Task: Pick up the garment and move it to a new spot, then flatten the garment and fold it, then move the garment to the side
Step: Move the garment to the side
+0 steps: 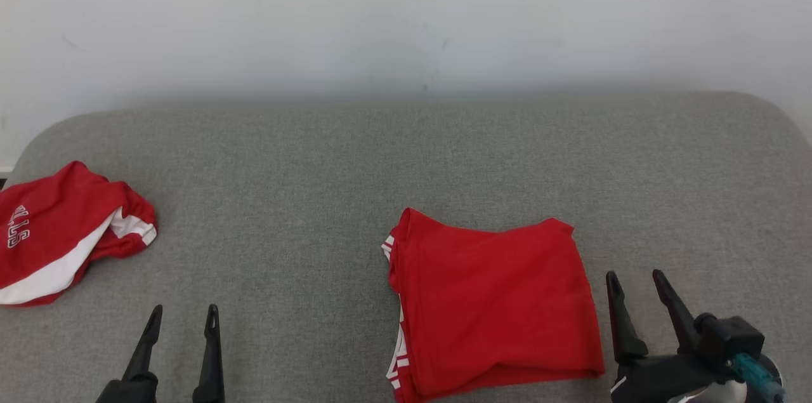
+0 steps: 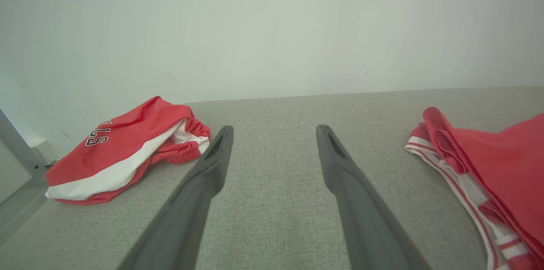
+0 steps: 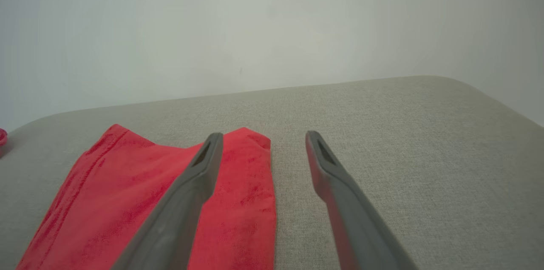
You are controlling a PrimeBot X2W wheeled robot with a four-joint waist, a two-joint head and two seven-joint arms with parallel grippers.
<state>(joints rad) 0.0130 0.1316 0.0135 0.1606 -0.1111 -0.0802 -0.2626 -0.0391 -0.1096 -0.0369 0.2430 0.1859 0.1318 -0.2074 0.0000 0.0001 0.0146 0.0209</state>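
The folded red garment lies on the grey desk. The left end effector and right end effector are wide and empty.

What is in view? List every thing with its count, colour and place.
folded garment: one, red with white trim along its left edge, lying on the surface right of centre
crumpled garment: one, red and white with lettering, at the surface's far left
surface: one, grey fabric, under both garments
wall: one, white, behind the surface
left gripper: one, dark, open, lower left, over bare surface between the garments
right gripper: one, dark, open, lower right, beside the folded garment's right edge
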